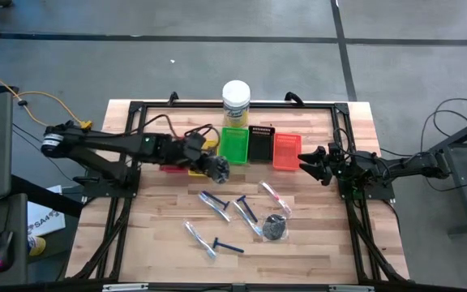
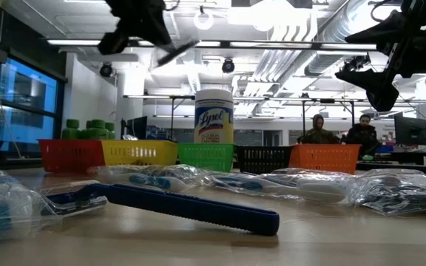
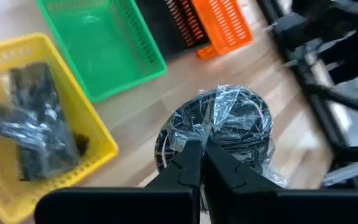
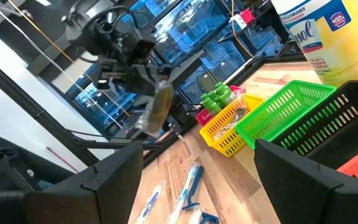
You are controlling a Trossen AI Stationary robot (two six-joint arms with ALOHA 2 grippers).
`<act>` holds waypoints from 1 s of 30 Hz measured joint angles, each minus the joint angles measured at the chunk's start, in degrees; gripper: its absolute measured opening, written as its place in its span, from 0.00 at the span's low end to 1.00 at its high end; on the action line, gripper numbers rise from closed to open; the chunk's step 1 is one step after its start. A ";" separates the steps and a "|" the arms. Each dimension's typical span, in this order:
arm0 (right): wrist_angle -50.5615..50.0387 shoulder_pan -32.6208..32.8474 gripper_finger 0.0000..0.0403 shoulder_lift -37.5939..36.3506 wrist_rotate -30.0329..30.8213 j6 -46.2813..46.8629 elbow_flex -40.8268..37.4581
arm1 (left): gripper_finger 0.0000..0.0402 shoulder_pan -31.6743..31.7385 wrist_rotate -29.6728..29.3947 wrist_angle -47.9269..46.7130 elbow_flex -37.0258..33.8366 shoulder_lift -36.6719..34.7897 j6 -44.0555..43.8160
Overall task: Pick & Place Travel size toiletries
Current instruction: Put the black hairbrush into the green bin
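The left claw (image 3: 201, 155) is pinching a shiny wrapped bundle (image 3: 219, 124) by its plastic, hanging near the yellow tray (image 3: 98, 134), green tray (image 3: 114, 56) at its 1 o'clock. That crinkly wrap could be slipping loose mid-air. The right claw (image 1: 313, 165) is waiting spread wide.

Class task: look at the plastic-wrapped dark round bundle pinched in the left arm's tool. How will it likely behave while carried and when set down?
The bundle is held by its crinkled wrap, so it may swing or slip from the left tool. Its clear film looks glossy, probably slippery. Round and flat, it should settle rather than roll.
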 joint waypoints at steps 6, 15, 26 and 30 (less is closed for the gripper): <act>-0.09 -0.01 0.73 0.01 0.00 -0.02 0.00 | 0.00 4.28 0.48 0.64 4.75 4.89 7.89; -0.42 0.01 0.73 0.01 -0.02 0.00 0.00 | 0.00 9.17 -1.00 3.73 7.87 10.54 16.14; -0.46 -0.01 0.73 0.00 0.00 0.00 0.00 | 0.00 16.03 -0.71 10.22 8.16 19.34 22.47; -0.46 -0.01 0.73 -0.01 -0.02 0.00 0.00 | 0.00 17.88 1.12 12.27 8.16 21.97 22.47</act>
